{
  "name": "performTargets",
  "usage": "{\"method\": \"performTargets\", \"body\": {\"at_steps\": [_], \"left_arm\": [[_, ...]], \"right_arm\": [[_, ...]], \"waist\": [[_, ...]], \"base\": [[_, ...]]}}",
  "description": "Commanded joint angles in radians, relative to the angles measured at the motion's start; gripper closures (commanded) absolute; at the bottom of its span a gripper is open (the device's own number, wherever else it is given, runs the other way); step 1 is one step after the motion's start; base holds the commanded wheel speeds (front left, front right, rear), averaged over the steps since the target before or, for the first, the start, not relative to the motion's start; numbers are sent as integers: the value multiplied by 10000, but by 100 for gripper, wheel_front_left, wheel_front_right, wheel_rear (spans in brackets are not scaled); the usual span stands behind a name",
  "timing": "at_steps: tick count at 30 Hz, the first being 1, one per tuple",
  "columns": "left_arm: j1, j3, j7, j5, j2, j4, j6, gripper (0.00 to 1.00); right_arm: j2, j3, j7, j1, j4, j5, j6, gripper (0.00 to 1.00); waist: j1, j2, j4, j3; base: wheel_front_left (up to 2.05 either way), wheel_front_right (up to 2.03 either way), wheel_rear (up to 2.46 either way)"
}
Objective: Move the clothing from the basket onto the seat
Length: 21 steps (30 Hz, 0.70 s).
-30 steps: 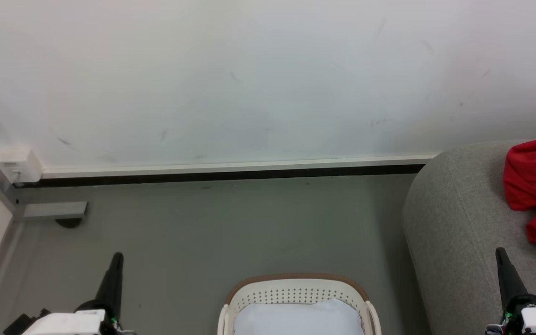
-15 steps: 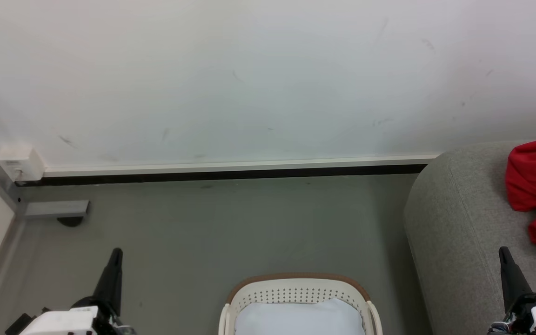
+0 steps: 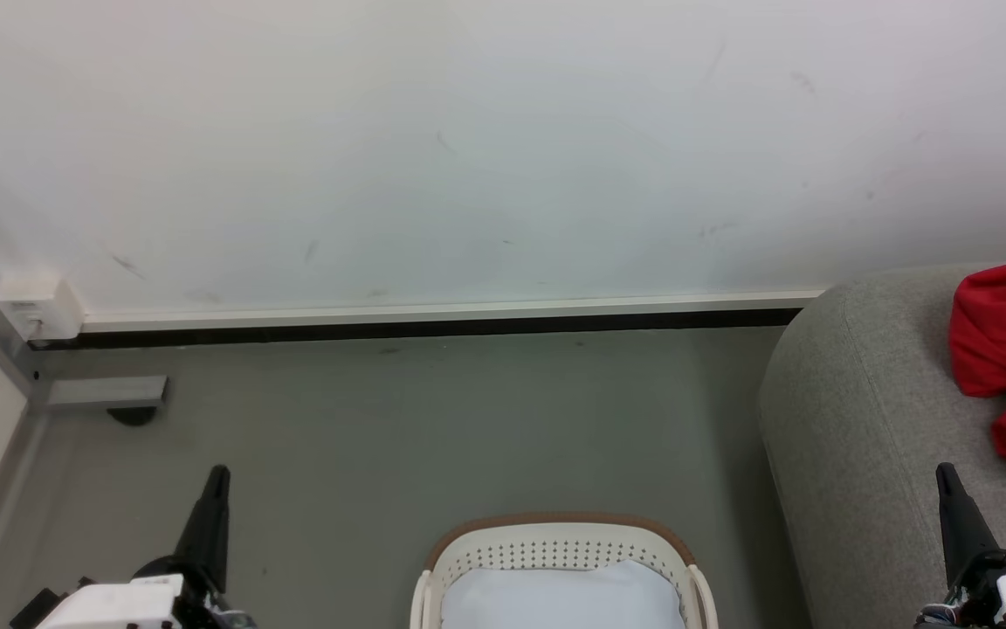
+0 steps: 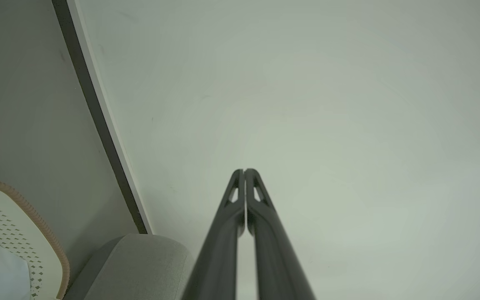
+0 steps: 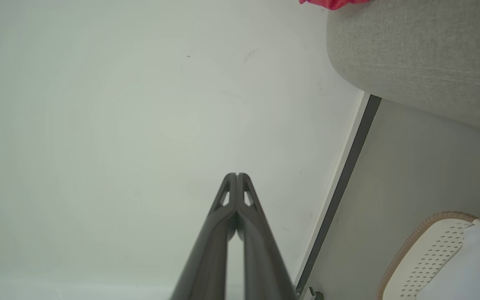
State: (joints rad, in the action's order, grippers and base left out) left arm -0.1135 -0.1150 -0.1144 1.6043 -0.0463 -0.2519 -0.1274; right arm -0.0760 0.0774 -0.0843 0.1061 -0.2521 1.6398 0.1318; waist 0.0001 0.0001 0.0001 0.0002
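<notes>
Clothing (image 3: pixel 996 341) on seat (image 3: pixel 852 437), white cloth (image 3: pixel 560 598) in basket (image 3: pixel 555 521)

No writing, label, brand or number is legible here — none.

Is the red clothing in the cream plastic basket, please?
Out: red clothing lies crumpled on the light grey fabric sofa; basket shows white cloth.

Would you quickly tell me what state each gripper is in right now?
Left gripper: closed, holding nothing.
Right gripper: closed, holding nothing.
</notes>
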Motion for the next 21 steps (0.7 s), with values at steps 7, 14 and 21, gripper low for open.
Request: {"method": "performTargets", "body": {"at_steps": [7,14,21], "left_arm": [[-78,-31,-55,129,-73,-11,-64,100],[-78,-31,-55,129,-71,-11,-64,100],[-78,-31,-55,129,-71,-12,-64,100]], "right_arm": [[-14,54,-40,125,50,60,-21,100],[-6,66,-44,126,49,45,-19,100],[3,75,-56,126,48,29,-21,100]], "waist": [[-1,-1,-1,0],[-1,-1,-1,0],[-1,-1,-1,0]], "base": [[0,0,0],[0,0,0],[0,0,0]]}}
